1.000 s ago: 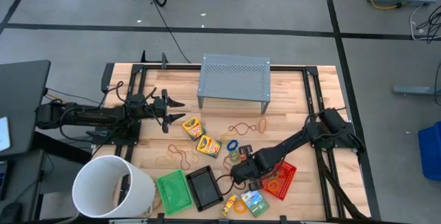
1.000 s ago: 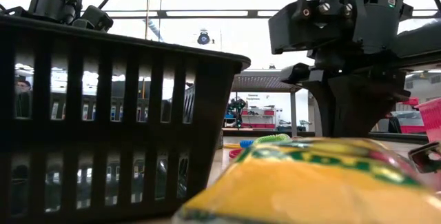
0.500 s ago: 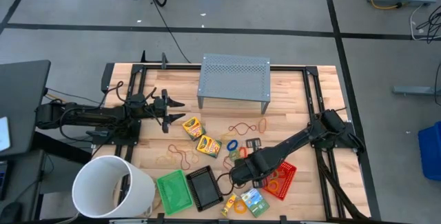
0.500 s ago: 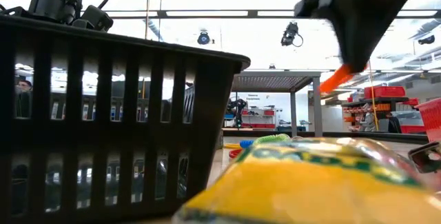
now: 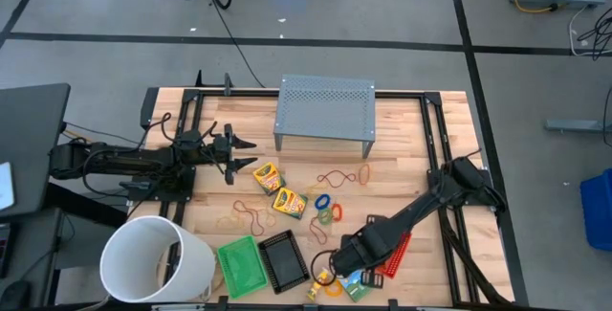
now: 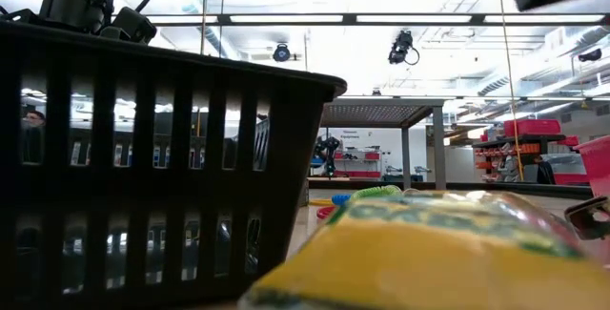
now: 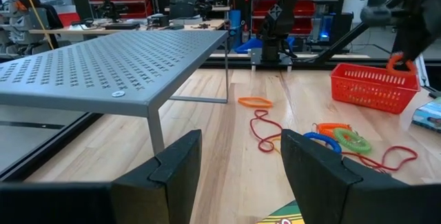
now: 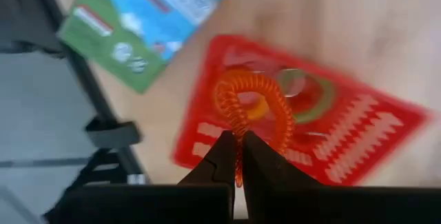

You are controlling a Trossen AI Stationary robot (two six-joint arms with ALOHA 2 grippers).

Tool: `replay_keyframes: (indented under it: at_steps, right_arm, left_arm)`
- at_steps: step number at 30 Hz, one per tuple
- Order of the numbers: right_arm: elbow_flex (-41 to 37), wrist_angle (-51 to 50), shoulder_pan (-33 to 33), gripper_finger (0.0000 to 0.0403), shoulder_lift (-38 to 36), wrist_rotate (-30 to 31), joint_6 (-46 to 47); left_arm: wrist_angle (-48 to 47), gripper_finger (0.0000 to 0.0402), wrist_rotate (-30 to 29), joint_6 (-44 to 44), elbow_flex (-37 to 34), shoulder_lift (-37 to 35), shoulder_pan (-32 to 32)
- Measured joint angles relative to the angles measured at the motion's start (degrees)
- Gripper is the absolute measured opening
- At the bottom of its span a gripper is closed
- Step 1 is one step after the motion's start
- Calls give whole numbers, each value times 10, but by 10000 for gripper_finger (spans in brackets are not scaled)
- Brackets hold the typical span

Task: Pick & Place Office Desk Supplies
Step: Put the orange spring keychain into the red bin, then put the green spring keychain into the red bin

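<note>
My right gripper (image 8: 238, 148) is shut on an orange coiled ring (image 8: 256, 105) and hangs over the red mesh tray (image 8: 358, 151), which holds a green ring (image 8: 308, 93). In the high view this gripper (image 5: 346, 252) is near the table's near edge, beside a green-and-blue box (image 5: 355, 281). My left gripper (image 7: 241, 165) is open and waits at the table's left side (image 5: 234, 153). Two crayon boxes (image 5: 268, 175) (image 5: 289, 202), loose rings (image 5: 322, 201) and rubber bands (image 5: 249, 220) lie flat mid-table. The green tray (image 5: 241, 265) and black tray (image 5: 285, 258) sit at the near edge. My right gripper pinches the orange coiled ring between its two fingers at one side of its loop (image 8: 239, 129). The fingers come from above, pointing down. The ring is lifted clear and hangs below them over the red tray.
The grey perforated stand (image 5: 325, 110) is at the far side and the big white bucket (image 5: 158, 258) at the near left corner. An orange ring (image 5: 363, 172) and a red rubber band (image 5: 330, 177) lie before the stand. In the low view the black tray (image 6: 143, 157) and a yellow box (image 6: 429, 253) fill the foreground.
My right gripper has risen from the table with the orange coiled ring, leaving the low view almost entirely, and has moved toward the near edge. The ring has been lifted clear.
</note>
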Motion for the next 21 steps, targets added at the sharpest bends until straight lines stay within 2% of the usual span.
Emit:
replay_keyframes:
  at_steps: [7,11,16,21]
  right_arm:
    - [-95,69,8,21,0,-53,31]
    - [-113,90,7,42,0,-93,32]
    - [-115,83,2,80,0,-66,74]
    - [-115,62,1,140,0,-44,86]
  left_arm:
    - [0,204,0,1,0,0,0]
    - [0,204,0,0,0,0,0]
    - [0,204,0,-1,0,0,0]
    - [0,204,0,1,0,0,0]
